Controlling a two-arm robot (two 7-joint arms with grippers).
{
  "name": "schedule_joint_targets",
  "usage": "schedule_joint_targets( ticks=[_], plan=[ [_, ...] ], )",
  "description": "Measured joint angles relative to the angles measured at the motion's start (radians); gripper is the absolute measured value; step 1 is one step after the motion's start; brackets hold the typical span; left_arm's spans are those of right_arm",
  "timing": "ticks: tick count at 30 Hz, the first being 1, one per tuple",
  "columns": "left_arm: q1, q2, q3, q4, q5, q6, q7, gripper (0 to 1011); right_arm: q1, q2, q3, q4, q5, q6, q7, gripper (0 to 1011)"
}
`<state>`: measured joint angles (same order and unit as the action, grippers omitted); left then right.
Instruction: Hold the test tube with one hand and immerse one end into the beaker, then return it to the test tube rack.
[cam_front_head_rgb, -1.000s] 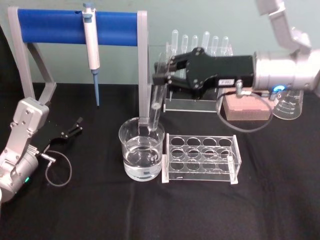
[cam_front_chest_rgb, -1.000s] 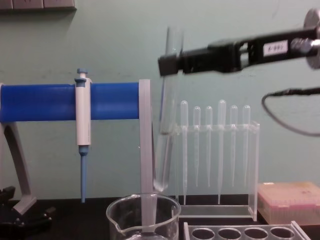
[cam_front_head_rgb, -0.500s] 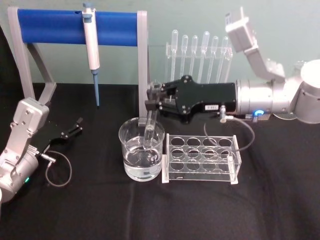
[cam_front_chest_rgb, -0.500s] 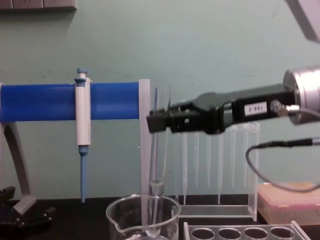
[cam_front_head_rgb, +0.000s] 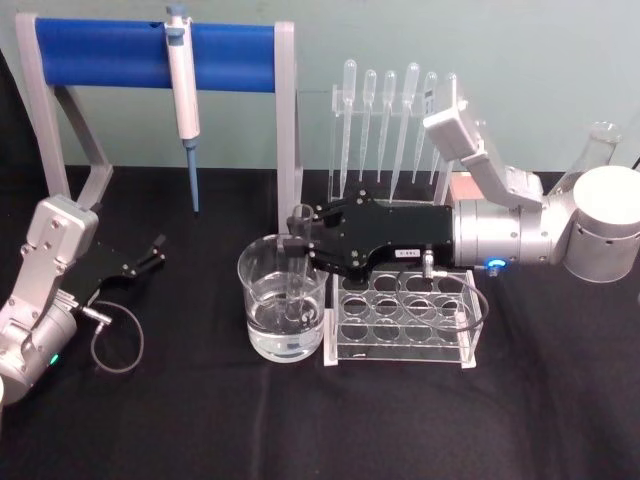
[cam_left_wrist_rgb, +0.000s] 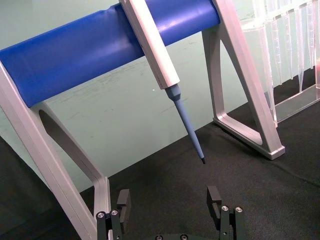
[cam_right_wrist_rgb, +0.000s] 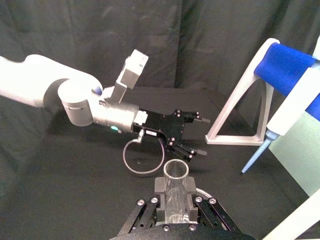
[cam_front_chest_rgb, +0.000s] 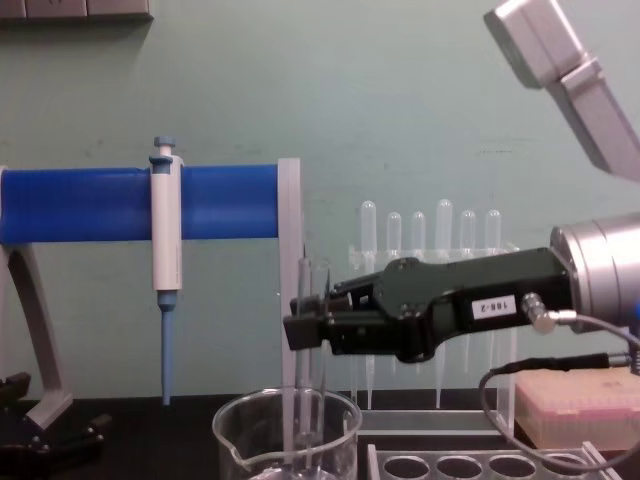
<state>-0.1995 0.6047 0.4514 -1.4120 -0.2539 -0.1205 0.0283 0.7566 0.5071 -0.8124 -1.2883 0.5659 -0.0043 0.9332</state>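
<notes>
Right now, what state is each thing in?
beaker: upright, partly filled with clear liquid.
test tube: upright, gripped on its upper part, lower end inside the beaker.
right gripper: shut on the test tube, above the beaker.
left gripper: open, parked at far left.
test tube rack: beside the beaker, visible holes vacant.
pipettor: hanging on the blue bar.

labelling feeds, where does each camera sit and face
Head: high, looking down; right gripper holds the long clear glass test tube in the wide glass beaker; left gripper parked.
Chest: low, facing forward; right gripper side-on.
Left wrist: behind open fingers, facing white-and-blue pipettor.
Right wrist: above tube's rim, facing left gripper.
Head and chest both show tube in beaker.
</notes>
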Motion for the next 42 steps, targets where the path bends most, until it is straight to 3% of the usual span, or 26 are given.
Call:
schedule_joint_targets(
  ticks=[8,25,42],
  plan=[
    [0.000,0.000,0.000,0.000,0.000,0.000,0.000,1000,-0.024,-0.008,0.005,-0.007,-0.038,-0.006,-0.024,241],
    [0.000,0.000,0.000,0.000,0.000,0.000,0.000,1000,-0.062,-0.038,0.033,0.041,-0.050,-0.026,-0.024,241],
    [0.000,0.000,0.000,0.000,0.000,0.000,0.000,1000,-0.066,-0.050,0.042,0.053,-0.076,-0.035,-0.016,241]
  ],
)
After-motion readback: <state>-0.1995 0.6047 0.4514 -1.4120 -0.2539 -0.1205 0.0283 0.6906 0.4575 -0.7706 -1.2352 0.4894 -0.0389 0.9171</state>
